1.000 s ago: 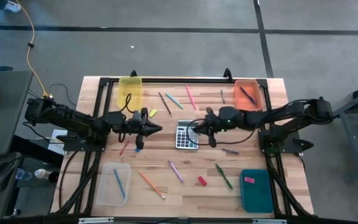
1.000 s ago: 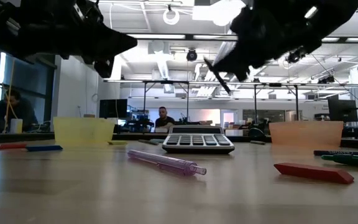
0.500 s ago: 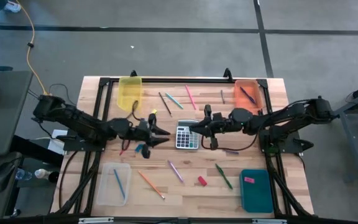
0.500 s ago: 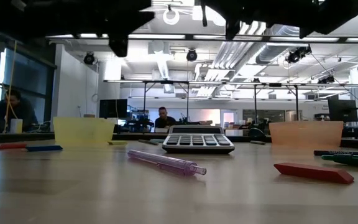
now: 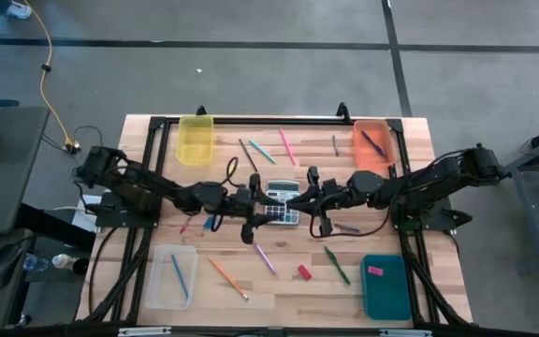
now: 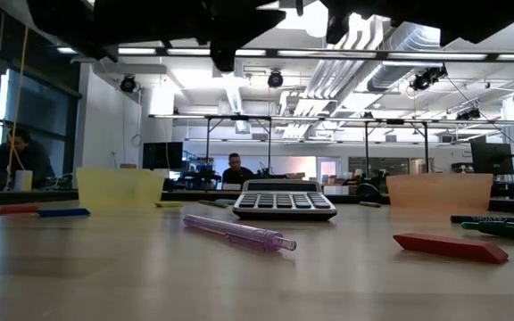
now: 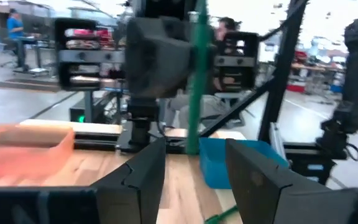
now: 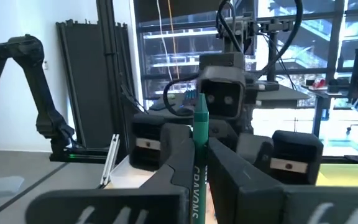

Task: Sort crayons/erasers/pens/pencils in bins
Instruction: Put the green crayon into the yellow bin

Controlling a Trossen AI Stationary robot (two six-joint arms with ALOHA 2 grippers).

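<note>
My right gripper [image 8: 201, 144] is shut on a green pencil [image 8: 198, 115] and holds it in the air above the grey calculator [image 5: 286, 218] in the middle of the table. My left gripper [image 7: 196, 149] faces it from the table's left and is open. Its two fingers stand on either side of the pencil [image 7: 194, 74] with a gap on each side. In the high view the two grippers meet tip to tip, left [image 5: 268, 206] and right [image 5: 298, 197]. Four bins stand at the corners: yellow [image 5: 196, 139], orange [image 5: 373, 142], clear [image 5: 172, 276] and teal [image 5: 386, 285]. My right gripper pinches the green pencil's shaft [image 8: 198, 163] between its two fingers, on the printed part. The fingers come level from the table's right. The sharpened end [image 8: 195, 96] points up, above the fingertips. The pencil is lifted clear of the table and the calculator.
Loose on the table lie an orange pencil [image 5: 227, 278], a purple pen [image 6: 239, 233], a green pen [image 5: 337, 265], a red eraser [image 5: 303, 272] and several sticks near the far edge [image 5: 262, 150]. People show in the room behind the table.
My left gripper has gone toward the table's right, up to my right gripper, and has opened around the pencil. My right gripper has risen, keeping its hold on the pencil.
</note>
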